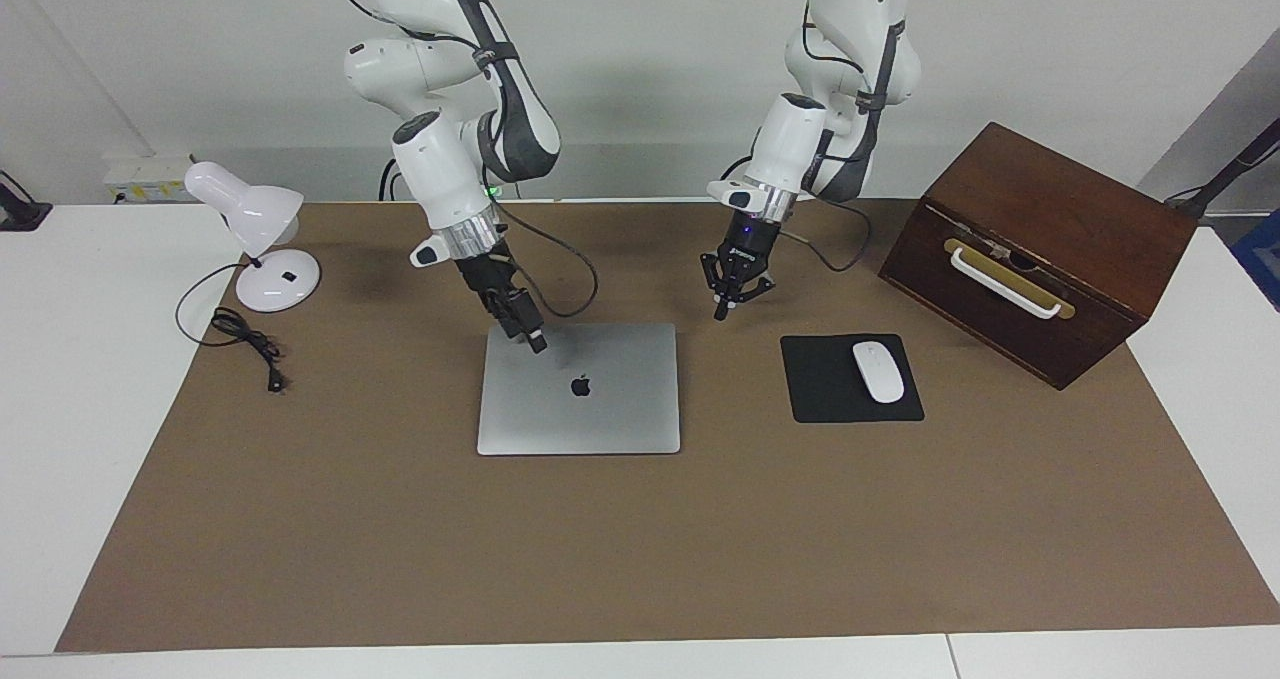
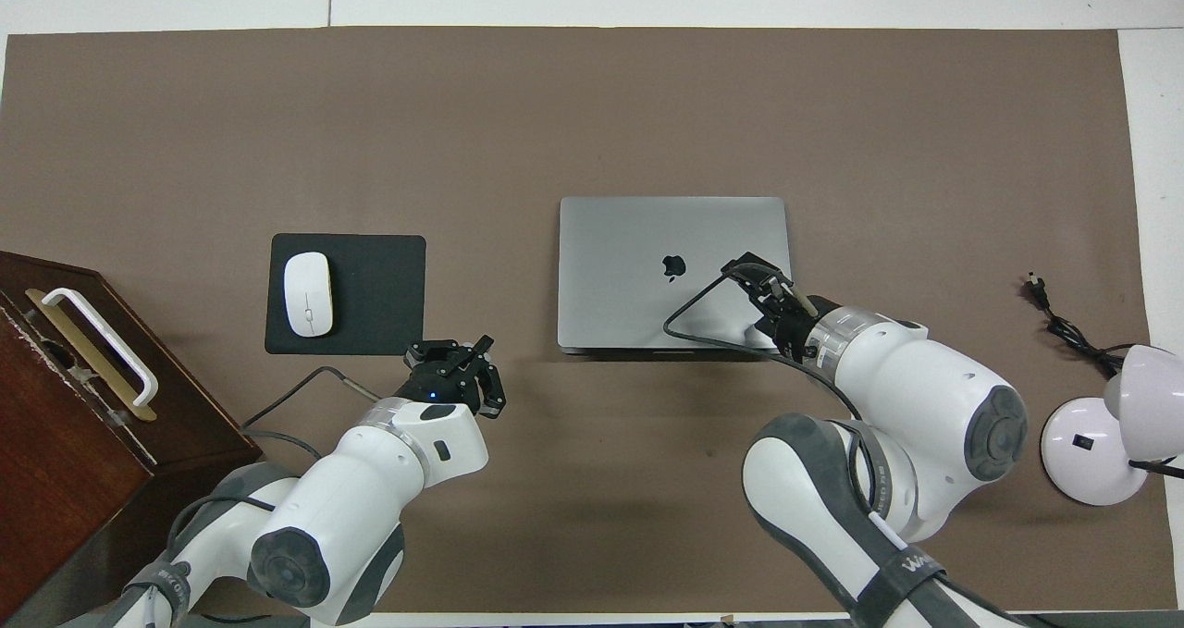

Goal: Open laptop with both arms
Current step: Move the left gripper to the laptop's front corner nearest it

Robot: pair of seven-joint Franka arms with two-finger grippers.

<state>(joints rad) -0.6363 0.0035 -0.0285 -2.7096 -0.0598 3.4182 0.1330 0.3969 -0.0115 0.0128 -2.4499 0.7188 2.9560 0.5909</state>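
- You see the laptop (image 1: 578,389) closed, flat on the brown mat (image 1: 640,549).
- Your right gripper (image 1: 537,340), fingers spread and empty, is over its lid.
- Your left gripper (image 1: 733,294), fingers spread and empty, hangs between laptop and mouse pad (image 1: 840,391).

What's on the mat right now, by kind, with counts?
Laptop: 1
Mouse pad: 1
Mouse: 1
Lamp: 1
Wooden box: 1
Total: 5
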